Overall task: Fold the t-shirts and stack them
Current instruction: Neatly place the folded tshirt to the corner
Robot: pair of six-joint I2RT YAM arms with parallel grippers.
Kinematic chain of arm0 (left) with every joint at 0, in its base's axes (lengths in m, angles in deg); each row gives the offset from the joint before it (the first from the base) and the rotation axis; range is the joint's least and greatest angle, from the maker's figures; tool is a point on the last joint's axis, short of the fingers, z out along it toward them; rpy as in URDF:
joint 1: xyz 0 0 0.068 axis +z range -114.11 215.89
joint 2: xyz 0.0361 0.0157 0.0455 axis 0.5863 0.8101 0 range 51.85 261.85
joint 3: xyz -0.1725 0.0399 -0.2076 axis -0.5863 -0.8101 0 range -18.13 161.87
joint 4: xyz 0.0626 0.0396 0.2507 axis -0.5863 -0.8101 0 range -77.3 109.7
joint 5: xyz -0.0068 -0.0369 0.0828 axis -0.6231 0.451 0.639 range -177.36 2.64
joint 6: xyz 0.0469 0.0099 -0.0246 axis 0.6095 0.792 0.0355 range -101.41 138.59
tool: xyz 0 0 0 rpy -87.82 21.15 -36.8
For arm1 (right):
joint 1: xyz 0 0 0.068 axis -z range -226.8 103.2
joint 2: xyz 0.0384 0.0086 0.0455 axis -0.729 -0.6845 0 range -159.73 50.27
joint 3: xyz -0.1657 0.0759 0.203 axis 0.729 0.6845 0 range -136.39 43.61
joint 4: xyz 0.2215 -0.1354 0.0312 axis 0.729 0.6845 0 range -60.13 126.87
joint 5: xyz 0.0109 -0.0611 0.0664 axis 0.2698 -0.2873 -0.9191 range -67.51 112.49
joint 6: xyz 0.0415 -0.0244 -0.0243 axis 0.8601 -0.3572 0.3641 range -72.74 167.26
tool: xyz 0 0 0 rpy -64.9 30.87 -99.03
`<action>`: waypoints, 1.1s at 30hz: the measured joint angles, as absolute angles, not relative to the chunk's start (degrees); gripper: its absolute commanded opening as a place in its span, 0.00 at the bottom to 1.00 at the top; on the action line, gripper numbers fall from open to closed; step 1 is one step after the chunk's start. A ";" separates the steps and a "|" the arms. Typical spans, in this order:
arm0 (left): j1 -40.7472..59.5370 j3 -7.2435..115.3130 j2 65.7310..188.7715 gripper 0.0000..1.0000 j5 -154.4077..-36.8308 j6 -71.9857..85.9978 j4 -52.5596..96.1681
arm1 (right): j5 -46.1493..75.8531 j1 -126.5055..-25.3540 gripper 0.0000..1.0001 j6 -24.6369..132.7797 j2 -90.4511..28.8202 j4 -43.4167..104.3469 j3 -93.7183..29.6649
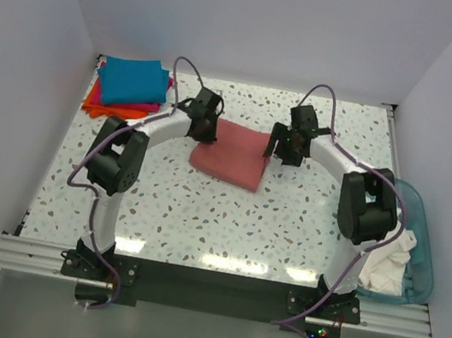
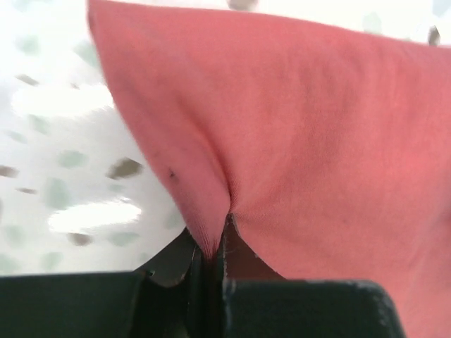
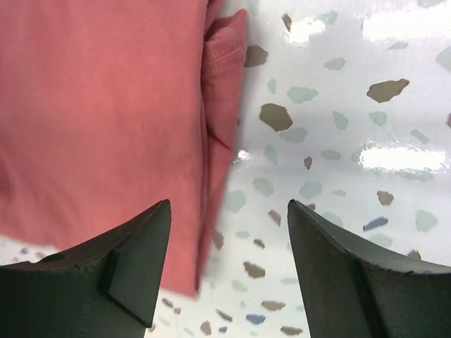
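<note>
The salmon-red t-shirt (image 1: 233, 155) lies folded into a rectangle at the middle of the table. My left gripper (image 1: 207, 130) is at its left edge, shut on a pinch of the red cloth (image 2: 211, 239). My right gripper (image 1: 285, 153) is open and empty just over the shirt's right edge (image 3: 218, 141); one finger is above the cloth, the other above bare table. A folded teal-blue t-shirt (image 1: 134, 81) lies on top of the magenta-pink (image 1: 170, 83) and orange (image 1: 107, 103) ones at the back left corner.
A translucent blue plastic tub (image 1: 410, 252) holding white cloth (image 1: 390, 253) stands off the table's right edge. The speckled white table (image 1: 226, 221) is walled at the back and both sides.
</note>
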State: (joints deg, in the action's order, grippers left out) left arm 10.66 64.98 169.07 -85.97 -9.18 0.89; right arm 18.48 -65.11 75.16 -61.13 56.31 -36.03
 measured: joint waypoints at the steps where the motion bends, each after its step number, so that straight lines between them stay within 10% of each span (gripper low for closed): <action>1: 10.66 68.67 170.08 0.00 -83.22 -7.85 -2.54 | 18.48 -65.13 0.71 75.16 -59.58 56.52 -35.98; 14: 16.52 110.92 183.92 0.00 -63.46 8.24 -25.01 | 18.74 -69.54 0.72 75.20 -41.70 56.33 -32.42; 33: 23.45 119.25 186.32 0.00 -61.64 19.27 -23.22 | 19.99 -74.51 0.72 75.03 -42.64 60.20 -39.59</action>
State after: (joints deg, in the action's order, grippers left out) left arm 23.45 119.25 186.32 -61.64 19.27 -23.22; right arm 19.99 -74.51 75.03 -42.64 60.20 -39.59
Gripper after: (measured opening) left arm 0.068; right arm 0.714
